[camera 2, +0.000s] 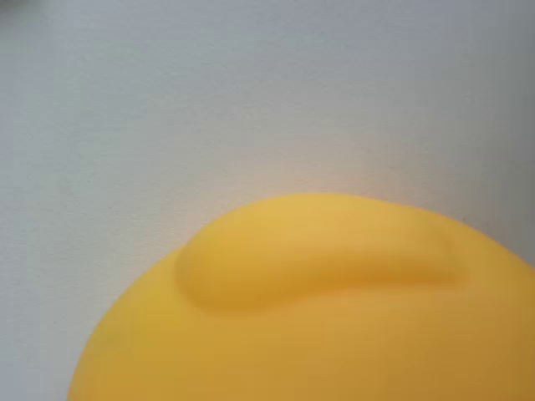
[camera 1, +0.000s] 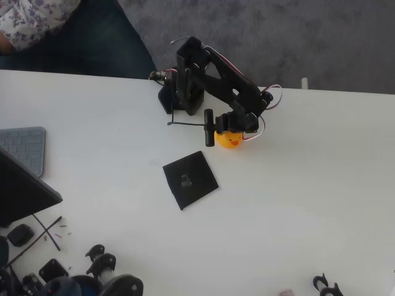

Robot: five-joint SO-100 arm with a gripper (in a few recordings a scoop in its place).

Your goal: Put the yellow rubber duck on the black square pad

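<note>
Gripper and black arm are seen in the overhead view reaching toward the lower right from a base near the table's far edge. The gripper is positioned directly over the duck; whether its fingers are apart or clamped on the duck cannot be told. The duck is shown on the white table, its orange beak facing the near edge. In the wrist view the duck is seen very close, a raised ridge crossing its yellow surface, with bare table beyond. The pad lies flat below and left of the duck, apart from it, rotated on the table, a small grey mark at its centre. A keyboard is visible at the left edge, and small black parts are scattered along the lower left.
</note>
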